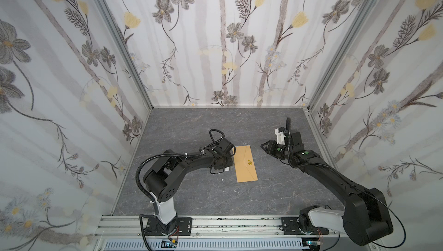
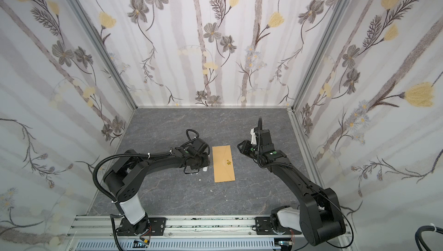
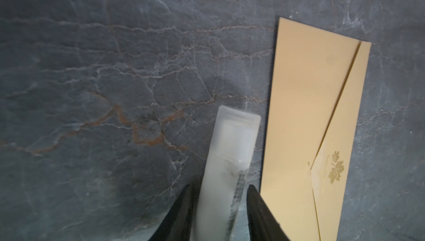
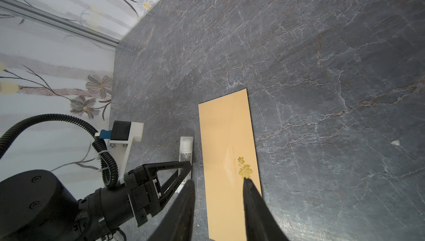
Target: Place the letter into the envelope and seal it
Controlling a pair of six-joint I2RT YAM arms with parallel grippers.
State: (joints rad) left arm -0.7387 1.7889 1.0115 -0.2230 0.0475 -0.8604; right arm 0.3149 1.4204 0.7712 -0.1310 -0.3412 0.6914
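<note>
The tabletop (image 1: pixel 191 127) is dark grey stone-look sheet, matt, crossed by thin pale cracks and a few rust-coloured veins. Three walls close it in, papered white with grey stripes, grey flowers and soft yellow buds (image 1: pixel 215 46). Ribbed aluminium posts (image 1: pixel 121 43) stand in the back corners, and a grooved aluminium rail (image 1: pixel 227 223) along the near edge carries both arm bases.

The envelope (image 1: pixel 246 163) lies flat near the middle of the tabletop, long and narrow, smooth pale gold paper with crisp corners. Its pointed flap (image 3: pixel 345 113) is folded down, and a small gold leaf sticker (image 4: pixel 245 170) sits at the flap's tip.

Just left of the envelope, almost parallel to its long edge, lies a frosted white plastic tube (image 3: pixel 230 159), cylindrical with a clearer cap and a strip of dark print. The left pincer (image 3: pixel 219 185) straddles the tube's printed end, its black wedge-shaped fingers loosely parted, with a dark sliver showing between one finger and the tube.

The right pincer (image 1: pixel 263 146) hangs above the tabletop, right of the envelope and apart from it; in the right wrist view its fingers (image 4: pixel 250 196) stand partly spread with nothing between them.

A tiny white scrap (image 1: pixel 223 179) lies left of the envelope's near end
</note>
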